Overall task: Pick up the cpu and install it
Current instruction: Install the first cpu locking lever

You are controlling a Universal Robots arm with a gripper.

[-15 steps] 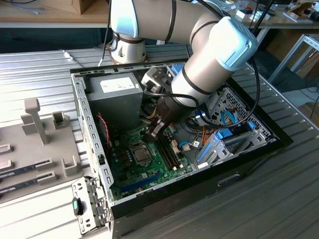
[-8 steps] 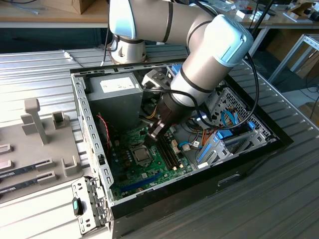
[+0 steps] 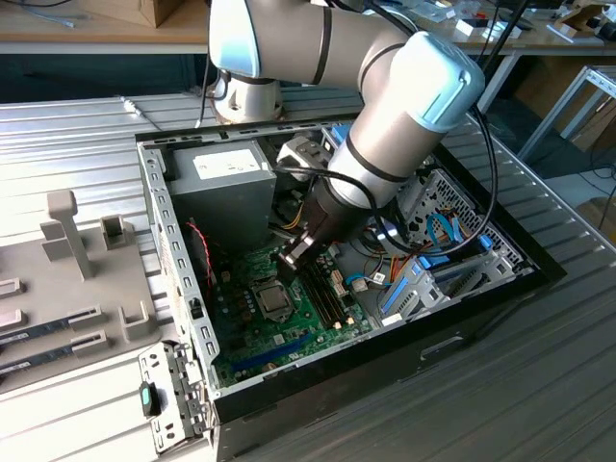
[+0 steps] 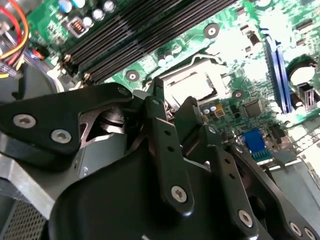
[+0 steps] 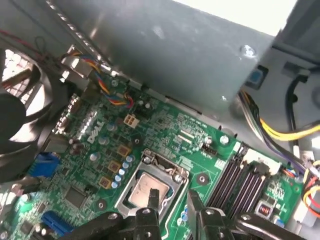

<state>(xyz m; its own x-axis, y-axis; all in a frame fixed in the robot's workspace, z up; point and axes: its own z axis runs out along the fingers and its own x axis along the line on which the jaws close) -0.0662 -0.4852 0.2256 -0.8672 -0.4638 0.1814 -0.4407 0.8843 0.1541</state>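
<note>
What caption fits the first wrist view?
Gripper poised above the cpu seated in its motherboard socket.

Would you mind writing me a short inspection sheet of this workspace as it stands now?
Surface: ribbed metal table carrying an open computer case.
Job's things: cpu lies in its socket on the green motherboard, metal frame around it.
Clutter: grey fixture blocks at the exterior view's left.
Grippers: gripper just above the cpu, holding nothing, fingers slightly apart.
Cables: red, yellow and black wires beside the power supply; blue cables by the drive bay.
Surroundings: workbench behind.
</note>
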